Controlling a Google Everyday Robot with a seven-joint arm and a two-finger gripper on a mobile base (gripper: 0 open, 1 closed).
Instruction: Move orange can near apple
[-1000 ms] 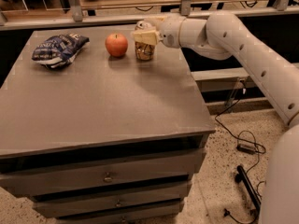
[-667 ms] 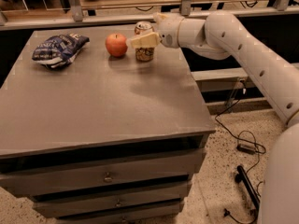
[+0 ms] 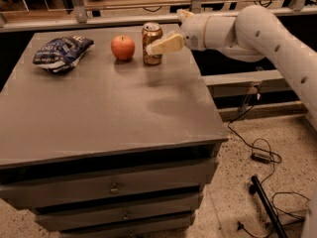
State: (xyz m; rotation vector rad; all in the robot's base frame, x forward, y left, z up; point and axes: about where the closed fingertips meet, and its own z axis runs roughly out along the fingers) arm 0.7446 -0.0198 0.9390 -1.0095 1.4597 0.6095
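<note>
The orange can [image 3: 151,37] stands upright on the grey table [image 3: 109,108], at the back, just right of the red apple [image 3: 123,47] with a small gap between them. My gripper [image 3: 165,31] is at the can's right side, fingers spread open. The near cream finger [image 3: 167,44] crosses in front of the can's right edge. The far finger [image 3: 184,15] sits behind and to the right of the can. The can is not lifted.
A blue-and-white snack bag [image 3: 61,52] lies at the table's back left. The table has drawers below its front edge. Cables [image 3: 257,155] and a dark rod [image 3: 267,207] lie on the floor to the right. A railing runs behind the table.
The gripper has opened and shifted slightly to the right, still at the can. The can stays standing next to the apple.
</note>
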